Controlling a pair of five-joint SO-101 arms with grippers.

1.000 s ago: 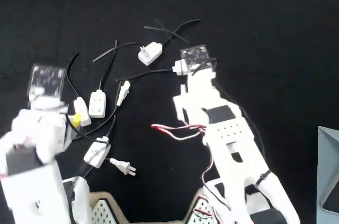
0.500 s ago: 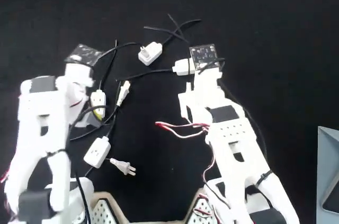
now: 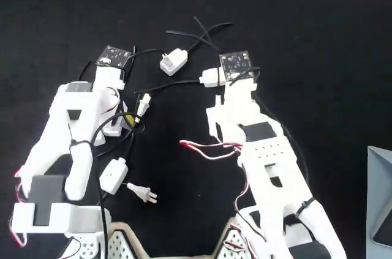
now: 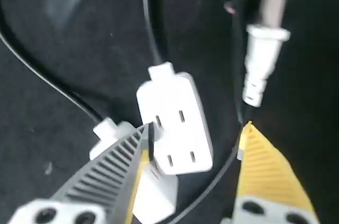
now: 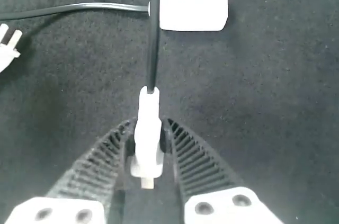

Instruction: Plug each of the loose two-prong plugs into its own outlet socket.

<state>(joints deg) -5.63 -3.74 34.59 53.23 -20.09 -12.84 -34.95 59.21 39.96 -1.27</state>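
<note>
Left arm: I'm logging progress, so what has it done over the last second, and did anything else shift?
The left gripper swung in from the left side toward the middle of the table and now hangs open astride a white outlet socket. Nothing was taken or let go. The right gripper edged slightly right, shut on its plug throughout. The loose plug near the front stayed put.

Black table: white sockets, plugs, black cords

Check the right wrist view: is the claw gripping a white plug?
Yes, the right claw pinches the white plug from both sides.
</note>
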